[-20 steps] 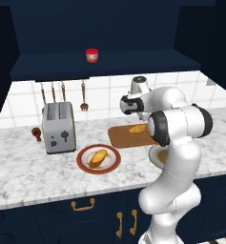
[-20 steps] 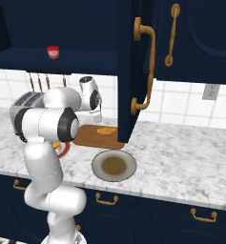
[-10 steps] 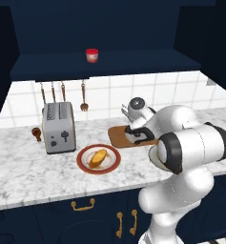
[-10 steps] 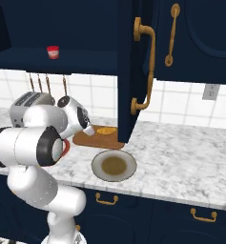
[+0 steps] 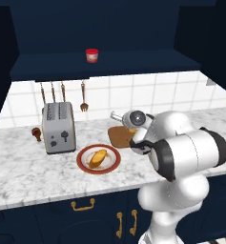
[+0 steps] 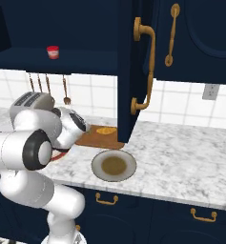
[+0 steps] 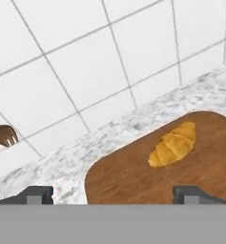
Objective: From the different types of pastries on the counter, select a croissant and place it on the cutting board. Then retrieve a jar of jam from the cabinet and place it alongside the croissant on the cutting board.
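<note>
The croissant (image 7: 174,144) lies free on the brown cutting board (image 7: 133,176), a little ahead of my gripper (image 7: 113,195), which is open with its tips wide apart and nothing between them. From the right base camera the croissant (image 6: 106,130) shows at the board's (image 6: 97,139) far edge. The board (image 5: 118,137) is partly hidden by my arm in the left base view. A paler long pastry (image 5: 99,157) rests on a red-rimmed plate (image 5: 84,165) on the marble counter (image 5: 28,167). The red-lidded jar of jam (image 5: 91,55) (image 6: 52,52) stands on the open cabinet shelf (image 5: 133,61).
A silver toaster (image 5: 58,126) stands left of the plate, with utensils (image 5: 84,97) hanging on the tiled wall. A second plate (image 6: 114,165) with a brown centre sits in front of the board. The open navy cabinet door (image 6: 133,71) juts out right of the board.
My arm has folded down and back toward the base, drawing the hand away from the board. The croissant stays on the board and the jar on its shelf.
</note>
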